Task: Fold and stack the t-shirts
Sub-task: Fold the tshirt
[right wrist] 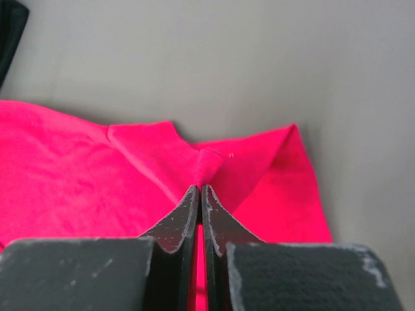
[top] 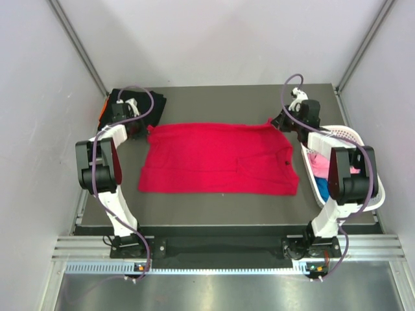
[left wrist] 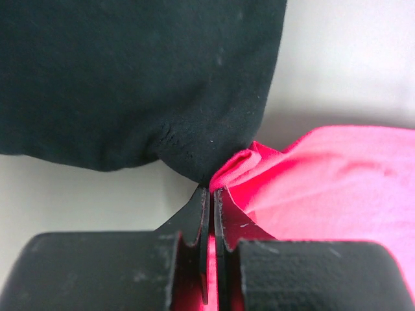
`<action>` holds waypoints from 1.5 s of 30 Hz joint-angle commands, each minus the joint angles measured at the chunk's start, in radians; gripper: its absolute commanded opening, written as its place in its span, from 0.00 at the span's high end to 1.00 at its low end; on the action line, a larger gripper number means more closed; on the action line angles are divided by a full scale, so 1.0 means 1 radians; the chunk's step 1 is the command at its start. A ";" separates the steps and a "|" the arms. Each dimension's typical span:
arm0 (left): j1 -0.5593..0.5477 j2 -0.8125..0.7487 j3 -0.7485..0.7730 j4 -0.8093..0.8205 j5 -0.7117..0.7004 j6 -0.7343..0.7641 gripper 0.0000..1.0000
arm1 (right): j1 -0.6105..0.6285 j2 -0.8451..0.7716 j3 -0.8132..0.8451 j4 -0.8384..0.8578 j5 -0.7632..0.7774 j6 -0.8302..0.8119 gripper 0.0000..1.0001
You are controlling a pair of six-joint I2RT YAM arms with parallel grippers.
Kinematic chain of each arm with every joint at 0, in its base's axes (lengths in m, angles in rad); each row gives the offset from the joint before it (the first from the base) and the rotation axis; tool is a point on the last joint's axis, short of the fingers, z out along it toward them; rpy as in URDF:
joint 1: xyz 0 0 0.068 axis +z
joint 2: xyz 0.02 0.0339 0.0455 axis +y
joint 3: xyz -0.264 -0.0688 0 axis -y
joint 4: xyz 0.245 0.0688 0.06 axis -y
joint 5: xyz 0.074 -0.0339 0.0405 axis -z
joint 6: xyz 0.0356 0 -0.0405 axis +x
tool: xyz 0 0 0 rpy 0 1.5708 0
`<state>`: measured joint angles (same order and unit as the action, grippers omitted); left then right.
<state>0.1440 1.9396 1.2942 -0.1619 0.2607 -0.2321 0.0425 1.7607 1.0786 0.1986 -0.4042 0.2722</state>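
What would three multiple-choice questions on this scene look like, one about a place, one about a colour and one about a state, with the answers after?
1. Where does the white basket stand?
A. At the right edge of the table
B. At the far left corner
C. In the middle, under the cloth

2. What colour is the t-shirt spread flat on the table?
A. Blue
B. Orange
C. Red

3. How is the right gripper?
A. Wide open, holding nothing
B. Shut on the t-shirt's far edge
C. Shut on the basket's rim

Answers:
1 A: the top view shows the basket at the right edge.
2 C: the cloth across the middle is bright red.
3 B: the right wrist view shows the jaws closed with a pinch of red cloth between them.
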 commanded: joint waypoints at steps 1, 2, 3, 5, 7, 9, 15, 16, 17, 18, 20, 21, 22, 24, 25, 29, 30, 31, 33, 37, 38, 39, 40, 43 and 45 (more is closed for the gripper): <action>0.008 -0.071 -0.026 0.075 0.038 -0.026 1.00 | -0.012 -0.082 -0.045 0.079 0.008 -0.022 1.00; 0.008 -0.074 -0.024 0.071 0.046 -0.026 1.00 | -0.012 -0.101 -0.060 0.076 0.010 -0.025 1.00; 0.008 -0.074 -0.021 0.067 0.064 -0.026 1.00 | -0.012 -0.110 -0.065 0.071 0.019 -0.034 1.00; 0.008 -0.080 -0.018 0.059 0.077 -0.024 1.00 | -0.015 -0.133 -0.074 0.055 0.024 -0.042 1.00; 0.008 -0.085 -0.021 0.044 0.080 -0.024 1.00 | -0.015 -0.158 -0.081 0.050 0.027 -0.047 1.00; 0.009 -0.097 -0.021 0.035 0.078 -0.018 1.00 | -0.015 -0.176 -0.092 0.044 0.028 -0.047 1.00; 0.008 -0.131 -0.036 0.007 0.043 -0.009 1.00 | -0.023 -0.244 -0.149 0.001 0.047 -0.064 1.00; 0.008 -0.136 -0.035 0.004 0.048 -0.007 1.00 | -0.024 -0.259 -0.158 -0.004 0.045 -0.065 1.00; 0.009 -0.143 -0.039 0.002 0.043 -0.012 1.00 | -0.027 -0.265 -0.175 -0.005 0.045 -0.065 1.00; 0.008 -0.148 -0.048 0.005 0.038 -0.016 1.00 | -0.029 -0.274 -0.183 -0.007 0.045 -0.064 1.00; 0.008 -0.165 -0.059 0.013 0.034 -0.021 1.00 | -0.033 -0.300 -0.206 -0.013 0.041 -0.067 1.00; 0.009 -0.166 -0.062 0.012 0.035 -0.022 1.00 | -0.033 -0.311 -0.213 -0.014 0.042 -0.068 1.00; 0.008 -0.172 -0.068 0.012 0.037 -0.026 1.00 | -0.035 -0.329 -0.227 -0.019 0.048 -0.073 1.00; 0.009 -0.176 -0.076 0.010 0.041 -0.030 1.00 | -0.035 -0.346 -0.238 -0.027 0.054 -0.077 1.00; 0.008 -0.176 -0.076 0.009 0.043 -0.035 1.00 | -0.035 -0.357 -0.241 -0.039 0.056 -0.077 1.00; 0.008 -0.159 -0.088 0.009 0.071 -0.049 0.89 | -0.035 -0.366 -0.249 -0.054 0.041 -0.071 1.00; 0.009 -0.156 -0.095 0.012 0.086 -0.053 0.86 | -0.035 -0.368 -0.252 -0.054 0.038 -0.068 1.00; 0.008 -0.154 -0.102 0.016 0.089 -0.062 0.83 | -0.033 -0.368 -0.250 -0.053 0.035 -0.065 1.00; 0.009 -0.149 -0.113 0.018 0.104 -0.067 0.82 | -0.035 -0.369 -0.252 -0.056 0.027 -0.062 1.00; 0.008 -0.157 -0.121 0.012 0.104 -0.055 0.90 | -0.035 -0.382 -0.261 -0.057 0.028 -0.060 1.00; 0.008 -0.156 -0.119 -0.001 0.103 -0.053 0.89 | -0.033 -0.383 -0.263 -0.056 0.028 -0.057 1.00; 0.009 -0.156 -0.112 -0.007 0.104 -0.047 0.88 | -0.033 -0.388 -0.266 -0.056 0.027 -0.057 1.00; 0.008 -0.154 -0.110 -0.013 0.109 -0.047 0.86 | -0.035 -0.386 -0.266 -0.056 0.027 -0.057 1.00; 0.009 -0.165 -0.118 -0.004 0.121 -0.046 0.92 | -0.033 -0.391 -0.270 -0.053 0.027 -0.056 1.00; 0.008 -0.174 -0.122 -0.004 0.121 -0.038 0.99 | -0.033 -0.395 -0.272 -0.057 0.025 -0.056 1.00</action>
<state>0.1478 1.8194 1.1763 -0.1802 0.3557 -0.2867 0.0216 1.4109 0.8101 0.1104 -0.3653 0.2203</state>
